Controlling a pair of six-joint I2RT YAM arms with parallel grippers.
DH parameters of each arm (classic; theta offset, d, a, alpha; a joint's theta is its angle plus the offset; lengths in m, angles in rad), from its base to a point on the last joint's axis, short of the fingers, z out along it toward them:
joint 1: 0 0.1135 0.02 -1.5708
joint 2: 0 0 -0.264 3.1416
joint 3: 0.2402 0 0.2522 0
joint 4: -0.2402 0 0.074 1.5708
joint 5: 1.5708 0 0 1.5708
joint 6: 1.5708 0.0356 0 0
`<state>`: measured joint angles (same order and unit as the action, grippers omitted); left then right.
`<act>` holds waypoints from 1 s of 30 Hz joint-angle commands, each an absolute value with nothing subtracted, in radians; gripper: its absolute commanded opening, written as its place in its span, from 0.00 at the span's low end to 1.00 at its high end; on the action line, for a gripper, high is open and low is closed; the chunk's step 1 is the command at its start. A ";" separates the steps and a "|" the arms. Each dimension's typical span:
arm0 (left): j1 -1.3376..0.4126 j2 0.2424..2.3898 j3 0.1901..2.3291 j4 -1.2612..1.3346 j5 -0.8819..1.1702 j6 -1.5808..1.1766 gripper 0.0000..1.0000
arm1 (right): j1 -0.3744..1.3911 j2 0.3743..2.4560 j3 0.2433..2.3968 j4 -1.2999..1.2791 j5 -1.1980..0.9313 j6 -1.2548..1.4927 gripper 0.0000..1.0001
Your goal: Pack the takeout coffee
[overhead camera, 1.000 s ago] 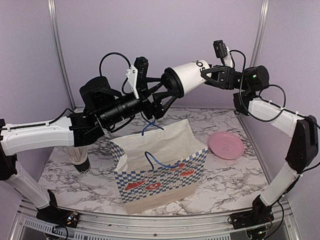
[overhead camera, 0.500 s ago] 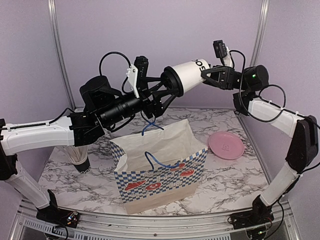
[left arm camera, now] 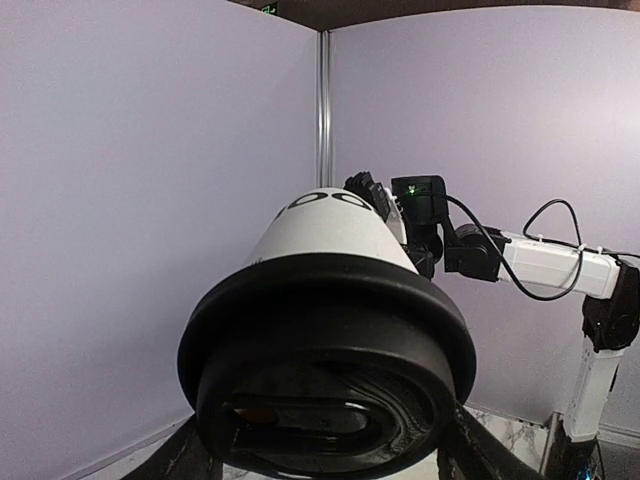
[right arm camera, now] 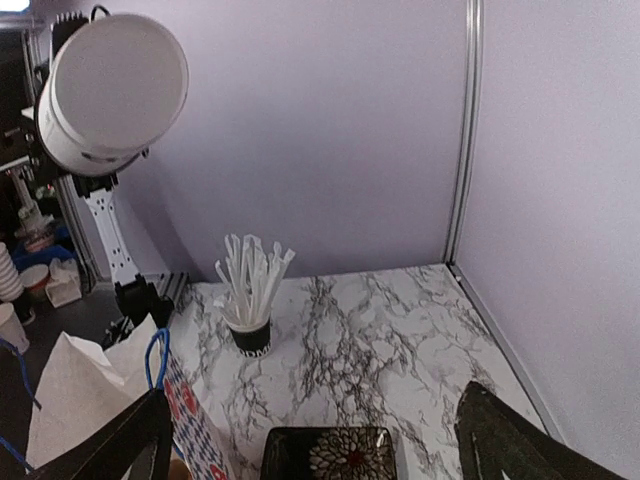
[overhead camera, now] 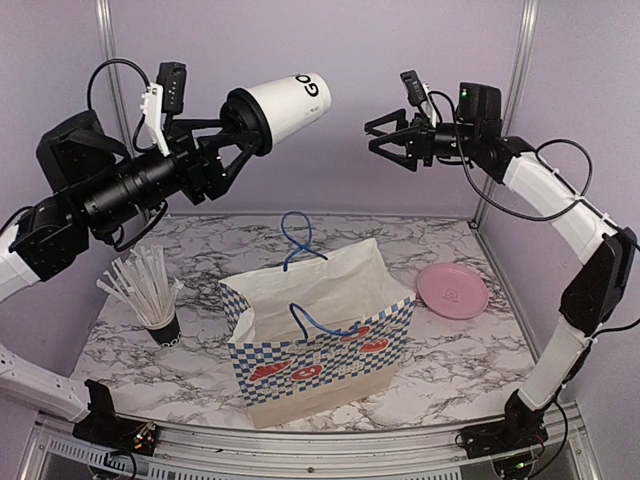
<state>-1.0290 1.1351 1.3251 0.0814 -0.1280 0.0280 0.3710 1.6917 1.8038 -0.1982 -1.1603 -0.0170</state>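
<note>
The takeout coffee (overhead camera: pixel 285 102), a white paper cup with black lettering and a black lid, lies on its side high in the air at the upper left. My left gripper (overhead camera: pixel 240 128) is shut on its lidded end, and the lid (left arm camera: pixel 325 380) fills the left wrist view. My right gripper (overhead camera: pixel 386 141) hangs open at the upper right, well apart from the cup, with nothing between its fingers (right arm camera: pixel 515 440). From the right wrist view I see the cup's white base (right arm camera: pixel 118 85) at the top left.
An open checkered paper bag (overhead camera: pixel 320 345) with blue handles stands mid-table below the cup. A black cup of white straws (overhead camera: pixel 160 322) sits at the left. A pink plate (overhead camera: pixel 452 291) lies at the right. Purple walls enclose the marble table (overhead camera: pixel 460 360).
My right gripper has opened and let go of the cup's base. My left arm has swung up and to the left with the cup, leaving a wide gap between cup and right gripper.
</note>
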 commanded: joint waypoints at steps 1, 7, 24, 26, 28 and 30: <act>-1.032 1.032 1.400 -0.325 -0.205 -0.059 0.62 | 0.471 1.791 2.026 -0.911 -0.936 -0.648 0.93; -1.032 0.953 1.462 -0.625 -0.106 -0.185 0.57 | 0.634 1.887 2.117 -1.151 -0.732 -0.886 0.84; -1.038 1.035 1.547 -0.942 0.240 -0.245 0.49 | 0.730 1.867 2.180 -1.261 -0.680 -0.905 0.75; -1.040 1.042 1.559 -0.943 0.257 -0.241 0.49 | 0.732 1.842 2.169 -1.275 -0.688 -0.928 0.78; -1.040 1.056 1.568 -0.949 0.270 -0.233 0.49 | 0.733 1.830 2.144 -1.285 -0.684 -0.952 0.79; -1.041 1.080 1.575 -0.963 0.281 -0.220 0.49 | 0.735 1.836 2.122 -1.289 -0.662 -0.958 0.78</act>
<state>-1.0351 1.0565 1.5303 -0.9241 0.2157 -0.2398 0.7349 1.8694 2.1315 -1.2446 -0.6811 -0.9184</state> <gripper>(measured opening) 0.704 0.787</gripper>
